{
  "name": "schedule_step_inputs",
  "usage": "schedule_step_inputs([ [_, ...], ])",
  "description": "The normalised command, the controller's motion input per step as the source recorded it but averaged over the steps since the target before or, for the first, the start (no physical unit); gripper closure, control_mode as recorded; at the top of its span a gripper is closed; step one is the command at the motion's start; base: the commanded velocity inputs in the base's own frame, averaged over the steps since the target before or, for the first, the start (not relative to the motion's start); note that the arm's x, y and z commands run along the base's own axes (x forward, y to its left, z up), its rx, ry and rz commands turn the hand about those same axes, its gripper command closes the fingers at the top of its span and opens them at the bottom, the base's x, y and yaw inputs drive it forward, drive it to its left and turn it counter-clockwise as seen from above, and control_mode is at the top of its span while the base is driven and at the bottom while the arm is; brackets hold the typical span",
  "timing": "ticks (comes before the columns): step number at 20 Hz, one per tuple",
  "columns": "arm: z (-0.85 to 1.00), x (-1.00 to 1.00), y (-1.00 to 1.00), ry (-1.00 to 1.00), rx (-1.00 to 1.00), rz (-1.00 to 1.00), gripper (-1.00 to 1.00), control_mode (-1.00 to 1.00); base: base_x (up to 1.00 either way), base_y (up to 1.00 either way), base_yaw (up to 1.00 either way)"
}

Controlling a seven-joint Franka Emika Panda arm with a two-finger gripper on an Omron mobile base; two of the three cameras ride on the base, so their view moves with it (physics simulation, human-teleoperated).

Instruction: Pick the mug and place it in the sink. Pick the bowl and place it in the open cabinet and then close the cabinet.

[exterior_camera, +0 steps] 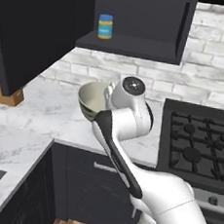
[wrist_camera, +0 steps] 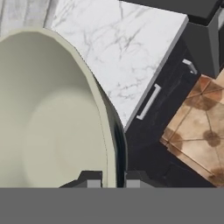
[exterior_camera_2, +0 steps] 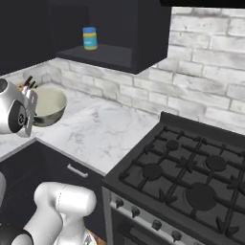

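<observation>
- Two dark fingertips of the gripper (wrist_camera: 108, 180) pinch the rim of the bowl (wrist_camera: 52, 118), one tip inside the rim and one outside, so the jaws stand closed on its wall.
- The bowl's cream inside spreads away from the jaws in the hand view, its olive outer wall curving just beyond the outer tip.
- Seen from the left base, the bowl (exterior_camera: 92, 99) hangs tilted above the marble counter (exterior_camera: 30, 120), lifted clear of it, with the white wrist just beside it.
- Above the held bowl, the cabinet (exterior_camera: 138, 23) is open, its dark shelf carrying a small blue-and-yellow jar (exterior_camera: 105, 26).
- To the right of the jaws, along the brick wall, the black stove (exterior_camera_2: 191, 177) sits beside the counter.
- Below the jaws lie dark drawers (wrist_camera: 151, 109) and a tiled floor (wrist_camera: 197, 127).
</observation>
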Motion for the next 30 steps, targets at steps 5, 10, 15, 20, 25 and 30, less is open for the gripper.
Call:
schedule_step_inputs([
  [5, 0.00, 0.00, 0.00, 0.00, 0.00, 0.00, 1.00, 1.00, 0.93, 0.52, 0.43],
  [10, 0.00, 0.00, 0.00, 0.00, 0.00, 0.00, 1.00, 1.00, 0.95, 0.14, 0.28],
  [15, 0.00, 0.00, 0.00, 0.00, 0.00, 0.00, 1.00, 1.00, 0.75, -0.68, 0.16],
  [20, 0.00, 0.00, 0.00, 0.00, 0.00, 0.00, 1.00, 1.00, 1.00, -0.04, 0.01],
  [25, 0.00, 0.00, 0.00, 0.00, 0.00, 0.00, 1.00, 1.00, 1.00, 0.00, -0.16],
  [30, 0.00, 0.00, 0.00, 0.00, 0.00, 0.00, 1.00, 1.00, 1.00, 0.00, -0.28],
])
